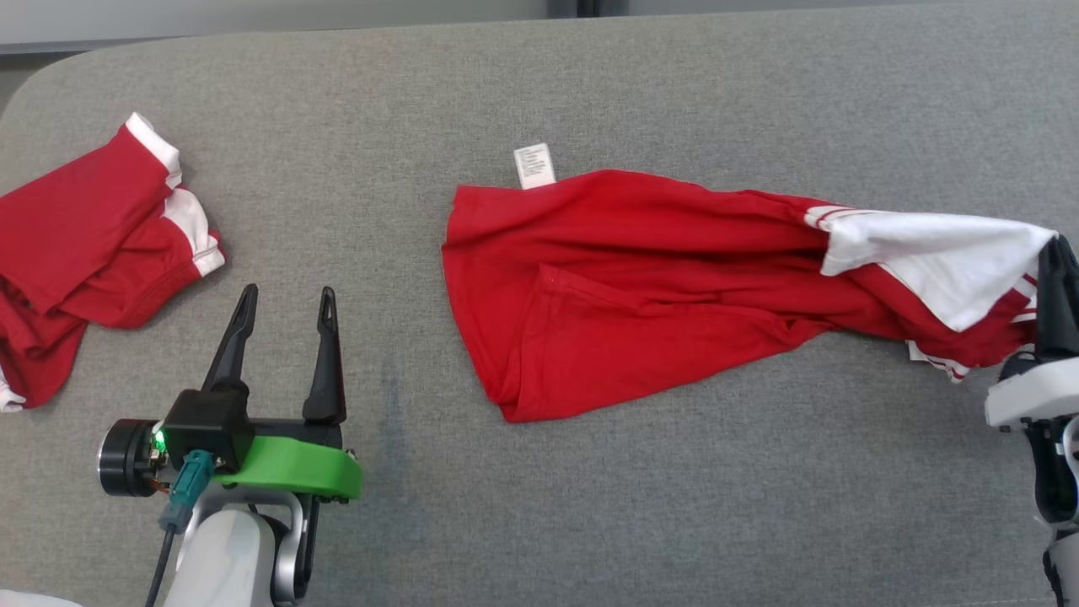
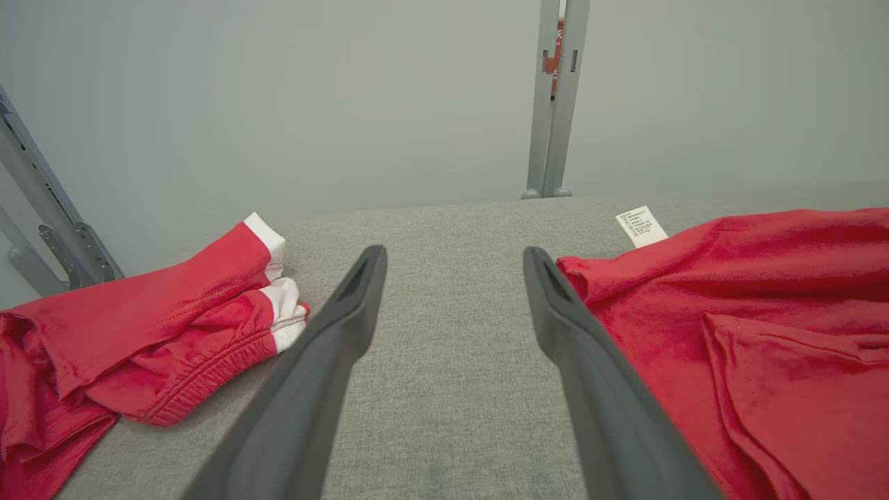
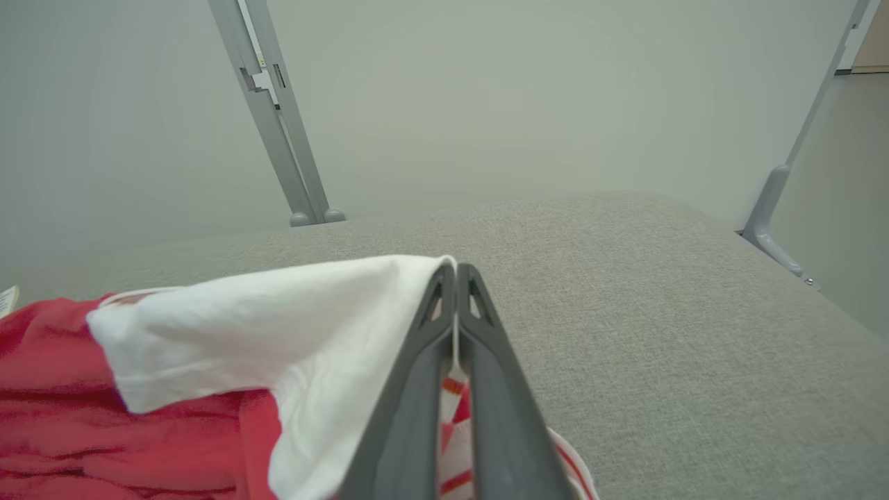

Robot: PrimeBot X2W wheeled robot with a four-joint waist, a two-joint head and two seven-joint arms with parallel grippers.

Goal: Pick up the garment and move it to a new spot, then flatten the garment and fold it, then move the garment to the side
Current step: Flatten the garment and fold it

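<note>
A red garment [image 1: 641, 278] with a white sleeve [image 1: 936, 253] lies stretched across the grey table [image 1: 539, 93], a white label [image 1: 534, 165] sticking out at its far edge. My right gripper [image 1: 1055, 253] at the right edge is shut on the white sleeve end; in the right wrist view its fingers [image 3: 417, 361] pinch the white cloth [image 3: 292, 326] between them. My left gripper [image 1: 285, 305] stands open over bare table, left of the garment [image 2: 750, 326], nothing between its fingers [image 2: 347, 312].
A second red and white garment [image 1: 93, 244] lies crumpled at the table's left edge, also to the left of my left gripper [image 2: 139, 326]. Grey metal posts [image 2: 555, 97] stand behind the table's far edge, and another post [image 3: 778, 201] at its right.
</note>
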